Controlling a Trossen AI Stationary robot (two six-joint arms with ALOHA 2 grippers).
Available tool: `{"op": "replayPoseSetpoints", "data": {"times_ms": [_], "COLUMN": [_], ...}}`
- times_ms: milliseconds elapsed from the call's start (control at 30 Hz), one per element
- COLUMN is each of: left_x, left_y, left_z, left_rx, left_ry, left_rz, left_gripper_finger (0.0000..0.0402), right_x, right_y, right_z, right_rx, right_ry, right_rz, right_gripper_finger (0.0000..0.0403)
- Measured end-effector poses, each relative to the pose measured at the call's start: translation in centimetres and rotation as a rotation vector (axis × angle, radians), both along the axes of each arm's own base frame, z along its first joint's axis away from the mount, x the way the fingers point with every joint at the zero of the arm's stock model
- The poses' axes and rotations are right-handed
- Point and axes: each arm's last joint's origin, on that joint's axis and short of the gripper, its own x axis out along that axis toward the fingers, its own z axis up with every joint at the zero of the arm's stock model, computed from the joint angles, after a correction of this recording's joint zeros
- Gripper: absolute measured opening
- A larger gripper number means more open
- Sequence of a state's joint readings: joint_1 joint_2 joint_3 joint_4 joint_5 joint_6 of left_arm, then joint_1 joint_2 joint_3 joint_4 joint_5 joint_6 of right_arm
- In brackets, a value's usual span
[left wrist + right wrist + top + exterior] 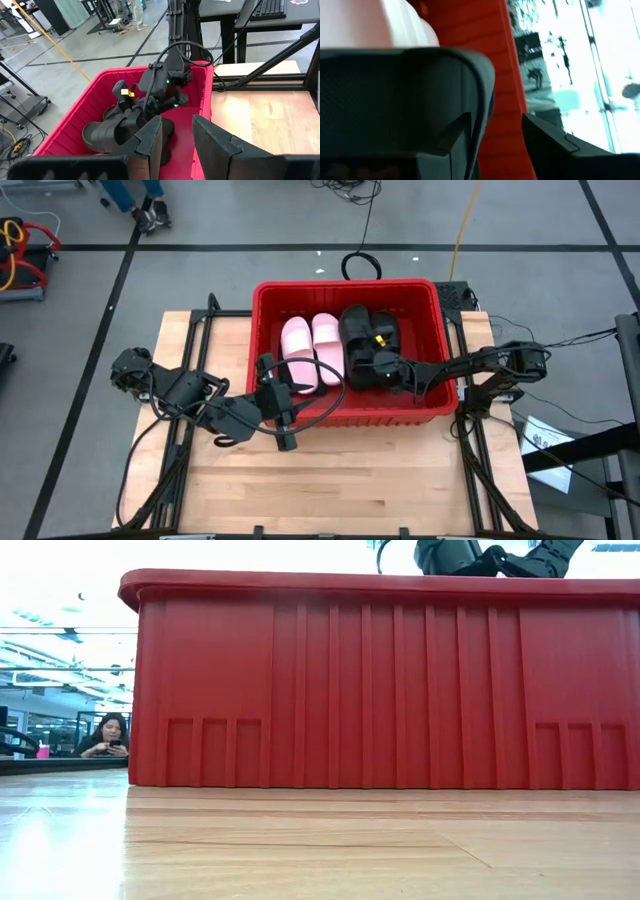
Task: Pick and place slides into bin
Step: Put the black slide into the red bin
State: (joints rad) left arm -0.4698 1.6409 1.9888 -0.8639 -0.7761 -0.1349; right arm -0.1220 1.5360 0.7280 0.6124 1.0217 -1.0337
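High view straight down over the table and red bin, low view level at tabletop, close against the bin wall, left wrist view looking into the bin, right wrist view pressed close inside it, bin shared by all.

Table: light wooden planks, framed by dark rails along both sides
Floor: grey, marked with dark tape lines beyond the far table edge
Yellow cable: laid across the floor behind the table
Black cable loop: seen on the floor just behind the table
Paper sheet: placed on a grey desk, right of the table
Person: seated in the room behind, looking down at a phone
Keyboard: set on a desk in the background
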Motion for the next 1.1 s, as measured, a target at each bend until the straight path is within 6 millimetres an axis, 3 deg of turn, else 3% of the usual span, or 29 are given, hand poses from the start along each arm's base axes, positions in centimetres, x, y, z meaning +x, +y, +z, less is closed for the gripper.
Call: {"op": "replayPoseSetpoints", "data": {"times_ms": [433, 900, 1100], "left_x": [0.0, 0.0, 0.0], "left_y": [-0.1, -0.2, -0.2], "left_z": [0.0, -0.1, -0.1], "left_rx": [-0.02, -0.028, -0.028], "left_ry": [0.009, 0.013, 0.013], "left_rz": [-0.037, -0.053, -0.053], "left_gripper_finger": [0.0113, 0.0113, 0.0113], "right_x": [0.2, -0.1, -0.1], "right_y": [2.5, 0.3, 0.7], "right_z": [0.1, -0.2, -0.2], "right_rx": [-0.022, 0.075, 0.077], "right_ry": [-0.008, -0.152, -0.183], "right_rz": [0.013, -0.043, -0.062], "right_gripper_finger": [0.0172, 0.0165, 0.0171]}}
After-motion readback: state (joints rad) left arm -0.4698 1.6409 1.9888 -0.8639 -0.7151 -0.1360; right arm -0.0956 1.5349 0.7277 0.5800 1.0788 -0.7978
